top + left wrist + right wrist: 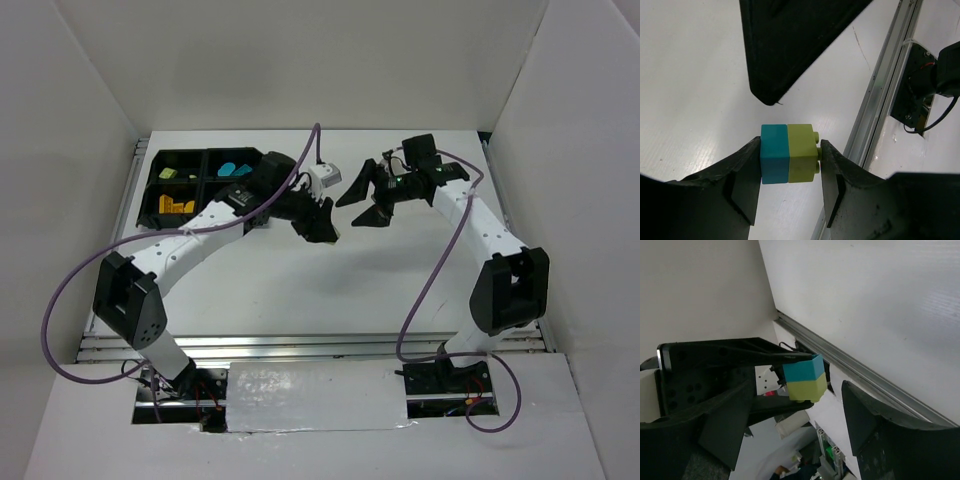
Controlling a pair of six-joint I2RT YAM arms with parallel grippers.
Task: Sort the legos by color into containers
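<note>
Two arms reach from the near edge and meet above the middle of the white tabletop (300, 290). The left gripper (322, 224), its arm bent low and angled rightwards, is clamped on two joined bricks, one teal and one lime. Facing it, the right gripper (362, 200) stands with fingers apart, still short of those bricks. Beyond and left of the left gripper, one black tray (204, 180) of four compartments holds yellow, green and teal legos (178, 208), too small to count.
</note>
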